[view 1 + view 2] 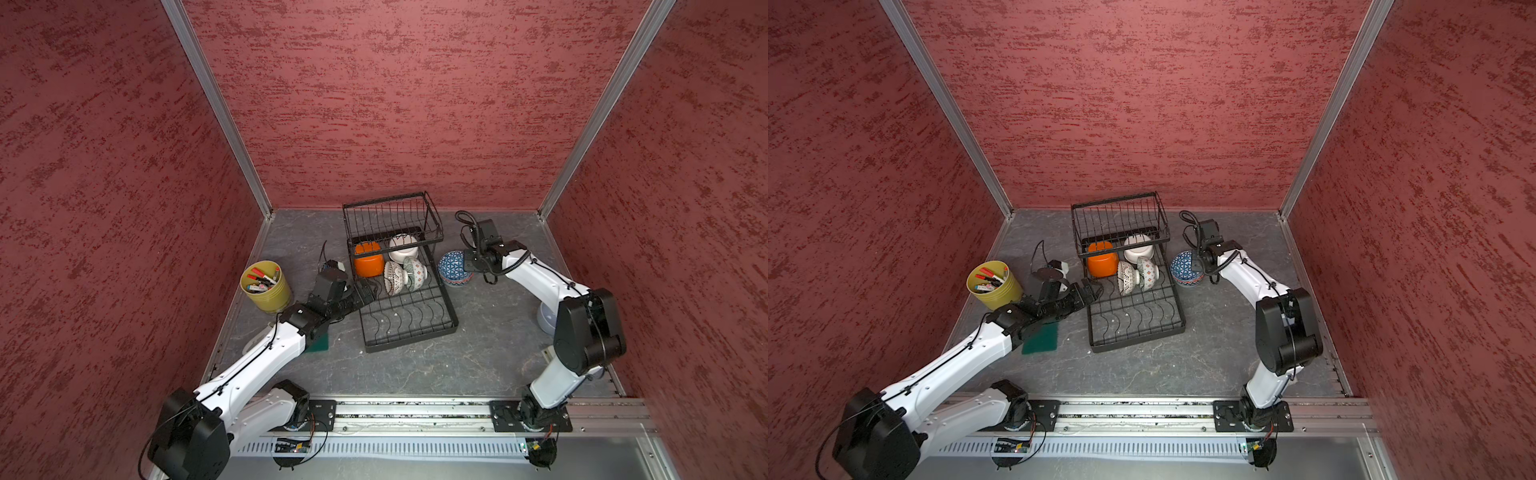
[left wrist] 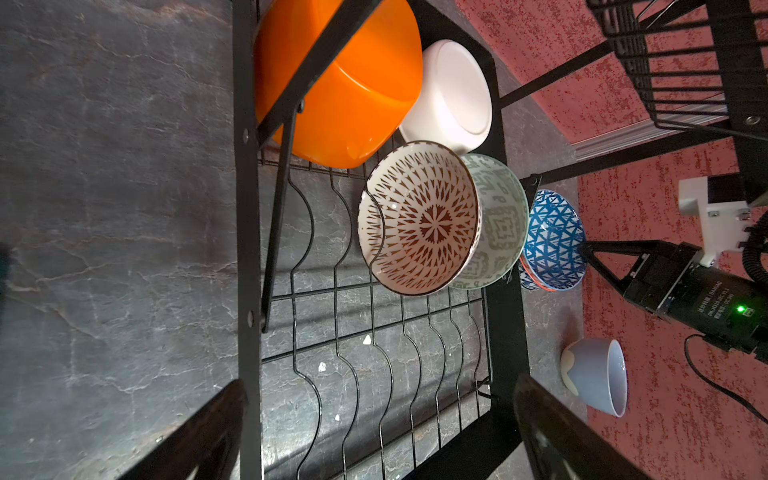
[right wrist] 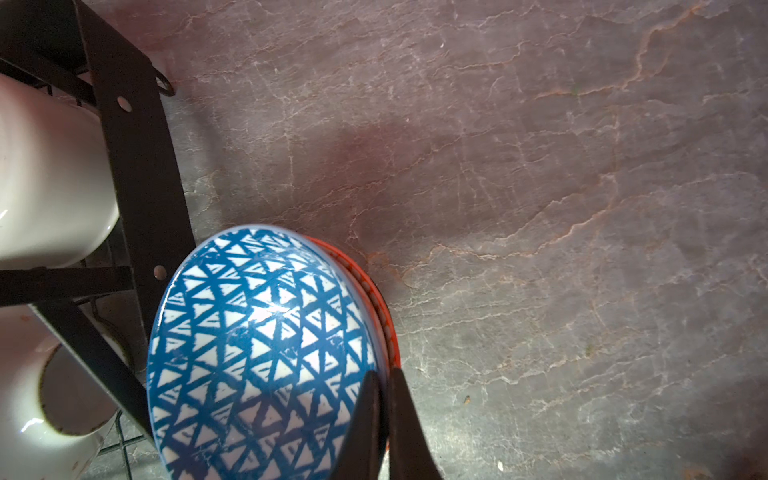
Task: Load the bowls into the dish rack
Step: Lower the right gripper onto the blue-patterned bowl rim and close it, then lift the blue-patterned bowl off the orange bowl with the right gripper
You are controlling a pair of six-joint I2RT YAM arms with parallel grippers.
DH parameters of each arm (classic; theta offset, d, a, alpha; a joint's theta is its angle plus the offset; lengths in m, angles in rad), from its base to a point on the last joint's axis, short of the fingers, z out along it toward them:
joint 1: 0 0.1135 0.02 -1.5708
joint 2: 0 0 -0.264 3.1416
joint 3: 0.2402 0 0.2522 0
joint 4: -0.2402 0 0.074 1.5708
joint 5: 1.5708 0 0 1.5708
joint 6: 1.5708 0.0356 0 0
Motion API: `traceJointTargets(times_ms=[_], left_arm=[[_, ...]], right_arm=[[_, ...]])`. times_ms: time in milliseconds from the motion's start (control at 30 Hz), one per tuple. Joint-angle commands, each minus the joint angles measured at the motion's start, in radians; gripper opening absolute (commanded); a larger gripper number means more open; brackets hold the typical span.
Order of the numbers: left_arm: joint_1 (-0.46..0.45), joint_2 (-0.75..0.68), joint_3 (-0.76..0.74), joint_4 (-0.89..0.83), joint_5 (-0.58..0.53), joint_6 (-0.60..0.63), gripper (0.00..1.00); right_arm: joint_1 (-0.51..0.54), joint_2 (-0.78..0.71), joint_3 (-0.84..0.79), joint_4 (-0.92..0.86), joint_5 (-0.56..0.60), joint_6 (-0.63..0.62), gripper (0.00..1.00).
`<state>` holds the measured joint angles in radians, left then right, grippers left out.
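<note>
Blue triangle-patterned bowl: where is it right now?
In both top views the blue bowl is outside the dish rack, just beyond its right-hand side, with the right gripper shut on its rim.

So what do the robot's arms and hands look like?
The left arm and right arm have white link shells, black joints and thin black cables alongside. The left hand and right hand are black and tapered; a coiled black cable loops near the right wrist.

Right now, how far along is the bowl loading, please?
Done: orange bowl, white bowl, brown-patterned bowl and grey-green bowl sit in the dish rack. In hand: the right hand pinches the blue bowl beside the rack. Remaining: racking it; the left hand is open.
</note>
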<state>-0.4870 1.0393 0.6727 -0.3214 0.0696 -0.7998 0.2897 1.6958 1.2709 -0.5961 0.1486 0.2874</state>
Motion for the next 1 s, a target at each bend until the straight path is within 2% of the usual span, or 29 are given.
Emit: traceJointTargets(times_ms=[0,267,667,967], left_arm=[[0.005,-0.007,0.007,0.009,-0.004,0.001,1.00],[-0.009,-0.003,0.022,0.014,0.002,0.019,1.00],[-0.143,0.051,0.103,0.040,-0.055,0.102,1.00],[-0.157,0.097,0.103,0.068,-0.044,0.096,1.00]], right_arm=[[-0.004,-0.009,0.031,0.005,-0.019,0.001,0.00],[-0.004,-0.029,0.057,0.008,-0.037,0.007,0.00],[-0.003,-0.008,0.062,0.007,-0.042,0.027,0.00],[-0.004,0.011,0.053,0.002,-0.018,0.025,0.15]])
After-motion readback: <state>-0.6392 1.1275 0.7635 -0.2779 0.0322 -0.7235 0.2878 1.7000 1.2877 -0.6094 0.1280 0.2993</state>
